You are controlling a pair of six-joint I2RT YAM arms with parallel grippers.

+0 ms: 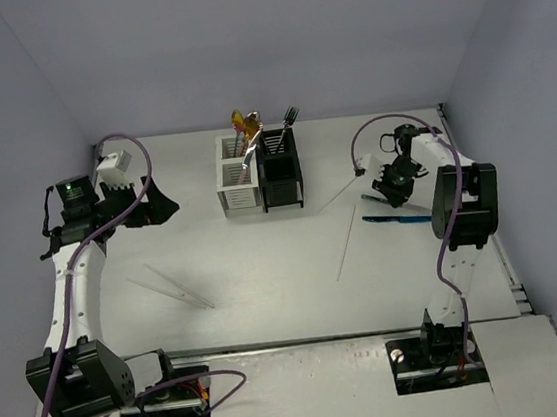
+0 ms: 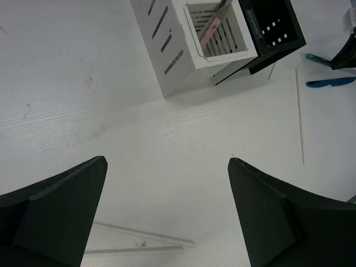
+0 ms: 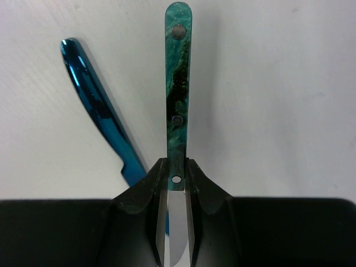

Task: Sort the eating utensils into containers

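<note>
From above, the right gripper (image 1: 393, 183) is seen low, the containers (image 1: 259, 184) well off to its side. Left wrist: the left gripper (image 2: 167, 161) is spread, empty. Right wrist: a teal knife (image 3: 178, 83) is clamped at the handle, pickup in hand; a lift is called for next.

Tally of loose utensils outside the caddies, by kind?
Clear sticks: 2
Thin sticks: 2
Blue utensil: 1
Teal-handled utensil, held in the right fingers: 1
Total: 6
</note>
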